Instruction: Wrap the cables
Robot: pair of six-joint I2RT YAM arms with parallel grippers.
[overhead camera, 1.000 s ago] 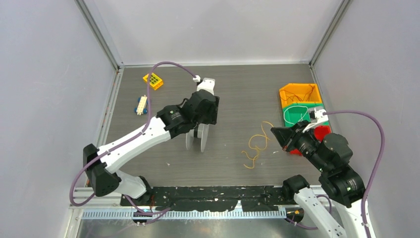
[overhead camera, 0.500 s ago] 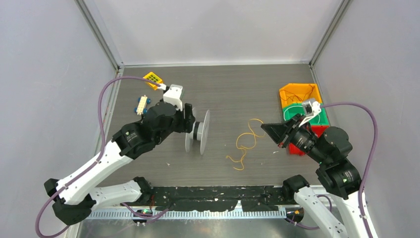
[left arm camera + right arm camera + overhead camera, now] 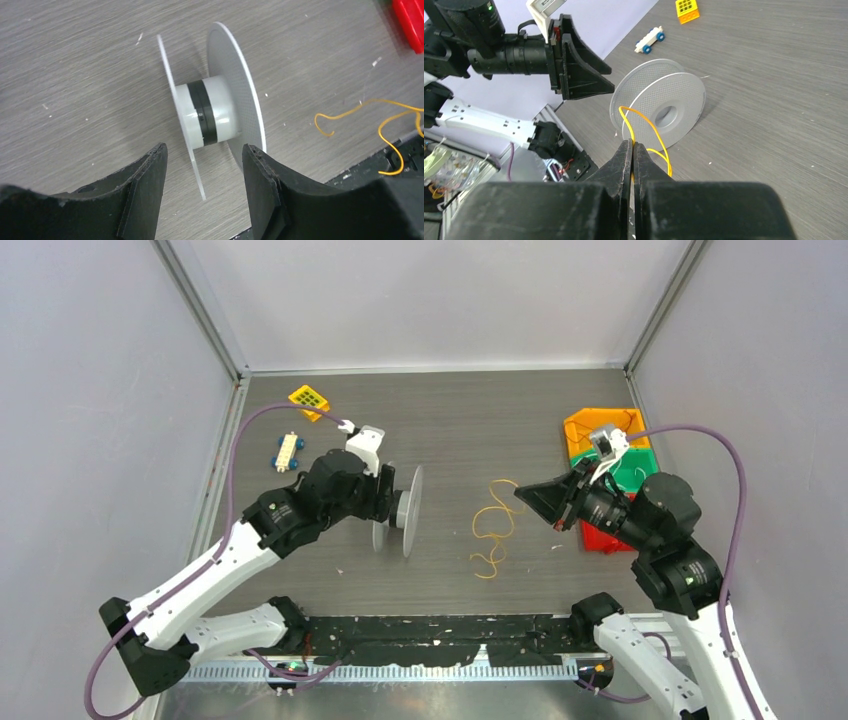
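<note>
- The right gripper point(image 3: 632, 145) is pressed fully shut, pinching the yellow wire point(image 3: 644, 125) at its fingertips.
- From that pinch the wire rises in a loop, and the rest hangs in loose curls in the air, between the spool point(image 3: 405, 510) and the right gripper.
- The spool stands on its flange rims, its white hub bare apart from a black band.
- The left gripper point(image 3: 204, 156) is partly open and holds nothing. Its fingers are short of the spool.
- Orange, green and red bins point(image 3: 590, 426) sit behind the right arm.
- A toy car point(image 3: 286, 451) and a yellow block point(image 3: 309, 399) lie at far left.
</note>
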